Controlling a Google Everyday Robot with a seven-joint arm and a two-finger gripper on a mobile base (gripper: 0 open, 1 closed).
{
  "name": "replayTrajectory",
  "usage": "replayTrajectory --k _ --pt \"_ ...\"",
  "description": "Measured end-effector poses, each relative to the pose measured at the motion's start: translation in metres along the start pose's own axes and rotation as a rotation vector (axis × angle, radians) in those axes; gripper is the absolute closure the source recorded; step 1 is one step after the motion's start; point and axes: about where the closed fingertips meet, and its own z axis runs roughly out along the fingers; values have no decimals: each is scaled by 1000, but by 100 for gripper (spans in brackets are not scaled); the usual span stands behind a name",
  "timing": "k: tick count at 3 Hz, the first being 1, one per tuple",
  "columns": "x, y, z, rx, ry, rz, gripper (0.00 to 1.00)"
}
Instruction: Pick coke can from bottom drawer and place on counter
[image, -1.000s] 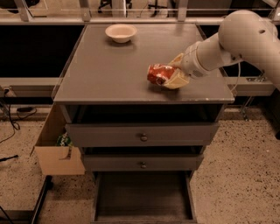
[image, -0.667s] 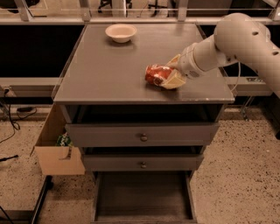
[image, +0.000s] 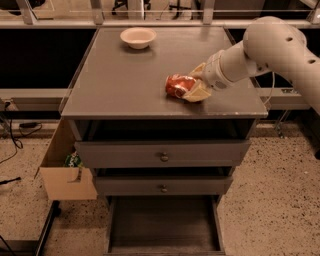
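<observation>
The red coke can (image: 176, 85) lies on its side on the grey counter (image: 120, 85), right of the middle. My gripper (image: 192, 85) reaches in from the right and its cream fingers (image: 197, 93) are loosening around the can. The bottom drawer (image: 162, 224) is pulled open below the two knobbed drawers and nothing shows inside it.
A cream bowl (image: 138, 37) sits at the back of the counter. A cardboard box (image: 62, 167) stands on the floor left of the cabinet. Cables (image: 12, 140) lie on the floor at the far left. A railing runs behind the counter.
The gripper and the can have barely shifted across the counter.
</observation>
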Motion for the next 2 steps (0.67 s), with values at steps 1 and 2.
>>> replayTrajectory --k 1,2 --pt "0 0 0 0 0 0 62" --pt "0 0 0 0 0 0 39"
